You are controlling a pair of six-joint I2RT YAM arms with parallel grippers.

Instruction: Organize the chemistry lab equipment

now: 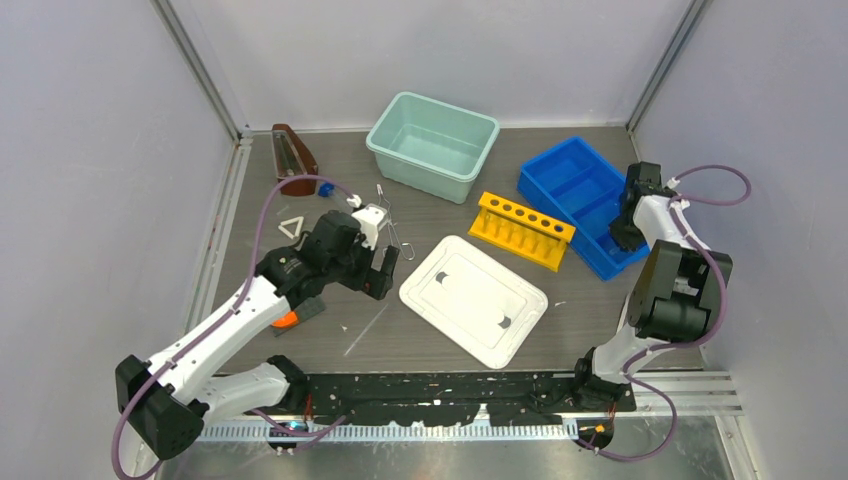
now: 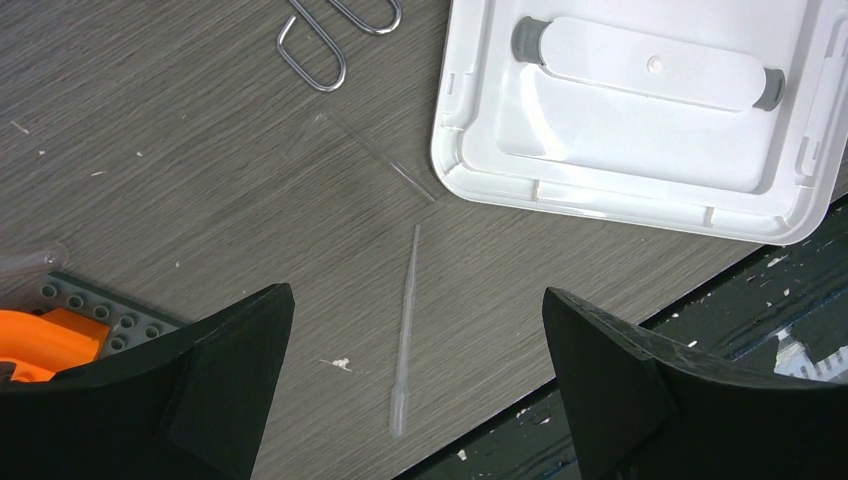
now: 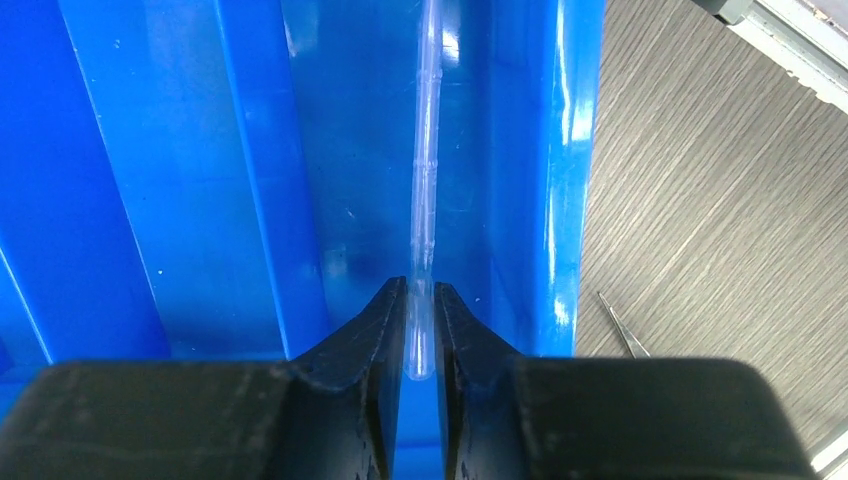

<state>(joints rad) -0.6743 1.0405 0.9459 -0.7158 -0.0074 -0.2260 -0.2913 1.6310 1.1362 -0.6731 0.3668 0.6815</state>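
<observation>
- The right gripper (image 3: 420, 292) hangs low in the blue tray (image 3: 250, 150) at the far right of the counter (image 1: 330, 340). Its fingers stand close together on either side of the bulb end of a clear pipette (image 3: 425, 170).
- Whether those fingers press on the pipette or only flank it, I cannot tell.
- That pipette lies crosswise in the end compartment beside one short wall of the tray.
- The left gripper (image 2: 417, 295) hovers over the near left part of the counter with its fingers spread wide apart, holding nothing.
- Below it, between the fingers in the wrist view, a second clear pipette (image 2: 405, 330) lies flat on the counter.
- A thin clear rod (image 2: 375, 155) lies just beyond it, near the edge of the white lid (image 2: 640, 190).
- The silver wire tongs (image 1: 392, 228) lie on the counter left of the lid.
- The white triangle (image 1: 292, 226) and the blue knob (image 1: 325, 190) sit farther left, apart from each other.
- A teal bin (image 1: 432, 145) stands at the far middle, with a yellow rack (image 1: 522, 230) between it and the tray.
</observation>
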